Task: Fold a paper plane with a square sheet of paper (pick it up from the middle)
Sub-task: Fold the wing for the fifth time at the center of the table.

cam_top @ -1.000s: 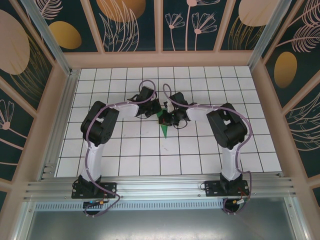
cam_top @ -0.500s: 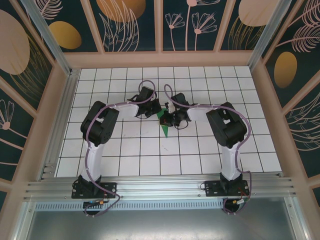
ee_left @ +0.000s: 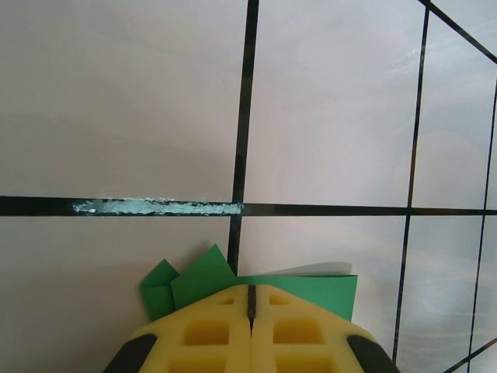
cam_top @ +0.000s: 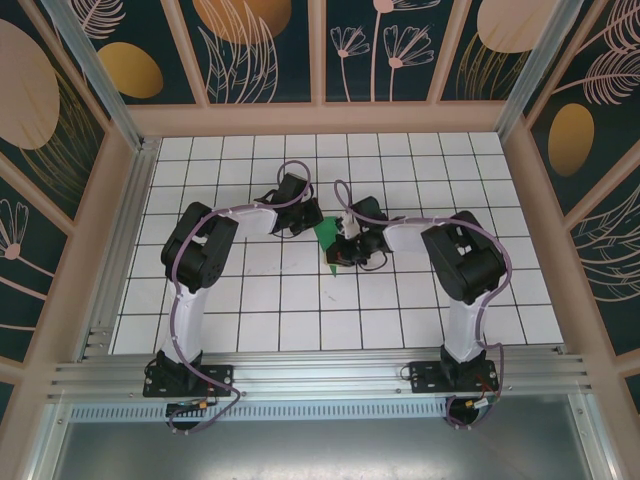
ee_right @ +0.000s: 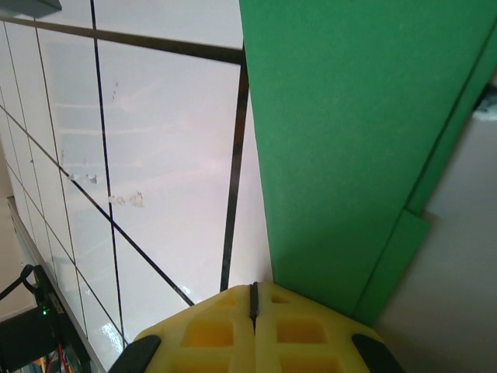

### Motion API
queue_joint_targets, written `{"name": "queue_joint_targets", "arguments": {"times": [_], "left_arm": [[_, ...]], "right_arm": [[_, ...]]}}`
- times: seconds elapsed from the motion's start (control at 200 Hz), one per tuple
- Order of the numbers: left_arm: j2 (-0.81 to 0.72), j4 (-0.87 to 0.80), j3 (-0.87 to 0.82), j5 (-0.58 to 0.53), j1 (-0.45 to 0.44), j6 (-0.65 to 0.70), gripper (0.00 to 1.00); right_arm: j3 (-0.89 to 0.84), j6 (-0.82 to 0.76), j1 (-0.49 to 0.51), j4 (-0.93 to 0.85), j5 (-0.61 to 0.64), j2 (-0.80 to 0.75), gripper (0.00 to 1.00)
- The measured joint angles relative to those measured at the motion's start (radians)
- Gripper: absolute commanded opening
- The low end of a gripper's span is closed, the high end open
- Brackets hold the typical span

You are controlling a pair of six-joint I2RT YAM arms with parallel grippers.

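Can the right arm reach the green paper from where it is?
Probably yes. The right arm has its shut jaws right at the green paper, with nothing between. The left arm has shut jaws at the paper's other end, maybe pinning it.

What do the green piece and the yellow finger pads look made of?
The green paper: thin matte paper or light card, judging by crisp creases and stacked flat layers. The left finger pads: matte yellow, likely moulded rubber or foam; square recesses suggest casting.
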Motion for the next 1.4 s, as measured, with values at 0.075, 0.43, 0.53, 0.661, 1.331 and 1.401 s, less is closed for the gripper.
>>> {"name": "queue_joint_targets", "arguments": {"times": [0.075,0.43,0.53,0.661,1.331,1.401], "left_arm": [[0.0,0.0,0.0,0.0,0.0,0.0,0.0],[0.0,-0.001,0.0,0.005,0.0,0.0,0.0],[0.0,-0.001,0.0,0.006,0.0,0.0,0.0],[0.0,0.002,0.0,0.004,0.0,0.001,0.0],[0.0,0.005,0.0,0.018,0.005,0.002,0.02],[0.0,0.005,0.0,0.021,0.006,0.002,0.02]], "right_arm": [[-0.019,-0.001,0.0,0.004,-0.005,-0.011,0.0],[-0.133,-0.023,0.006,0.013,-0.033,-0.088,0.0],[-0.154,-0.027,0.014,-0.035,-0.042,-0.114,0.0],[-0.156,-0.027,0.027,-0.133,-0.043,-0.149,0.0],[-0.031,0.053,-0.023,-0.05,-0.012,-0.093,0.0],[-0.033,0.053,-0.018,-0.051,-0.014,-0.068,0.0]]}}
